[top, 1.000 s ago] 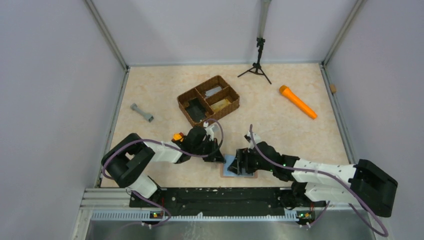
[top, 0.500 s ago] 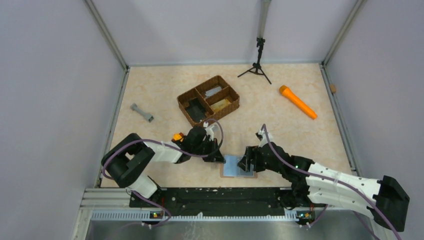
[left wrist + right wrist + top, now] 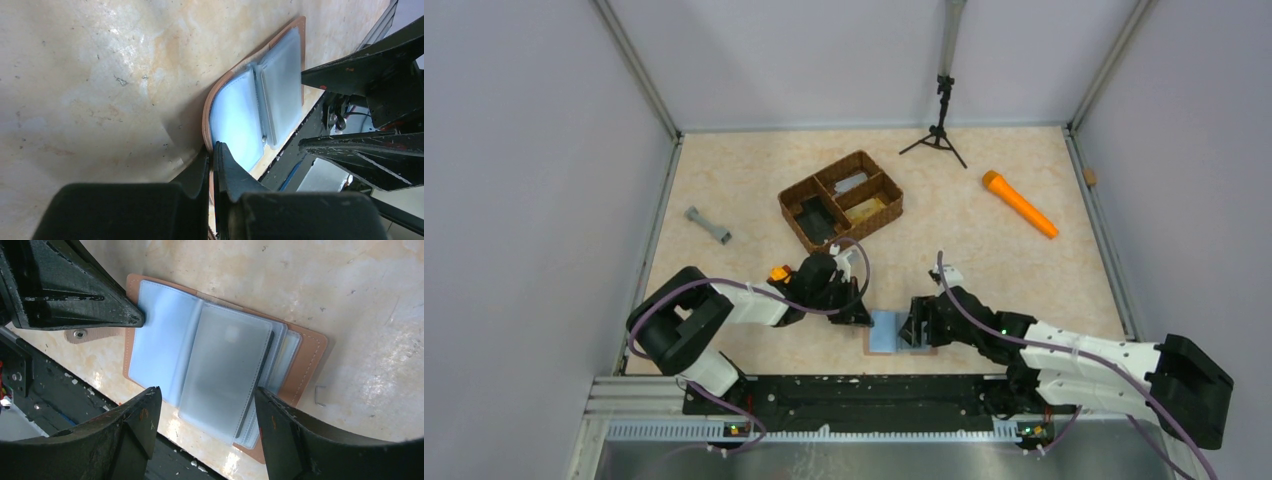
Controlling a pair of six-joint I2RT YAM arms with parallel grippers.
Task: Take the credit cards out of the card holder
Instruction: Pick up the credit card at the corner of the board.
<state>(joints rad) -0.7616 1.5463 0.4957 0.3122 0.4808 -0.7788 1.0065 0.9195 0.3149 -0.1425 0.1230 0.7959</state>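
Observation:
The card holder [image 3: 887,332] lies open on the table near the front edge, tan outside, pale blue-grey inside, with clear plastic sleeves [image 3: 227,370] fanned over its right half. A dark card edge shows in one sleeve. My left gripper [image 3: 861,314] is shut on the left cover's edge [image 3: 212,150], pinning it. My right gripper [image 3: 916,328] is open above the sleeves, its fingertips [image 3: 147,405] either side of them and holding nothing. The holder also shows in the left wrist view [image 3: 250,110].
A brown woven three-compartment basket [image 3: 840,200] stands behind the holder. An orange flashlight [image 3: 1019,204] lies at the right, a grey dumbbell-like piece [image 3: 708,225] at the left, a small black tripod [image 3: 939,130] at the back. The black front rail [image 3: 844,395] runs just below the holder.
My right gripper has pulled a little right off the holder's middle and then settled over its right half. The left gripper has kept its hold.

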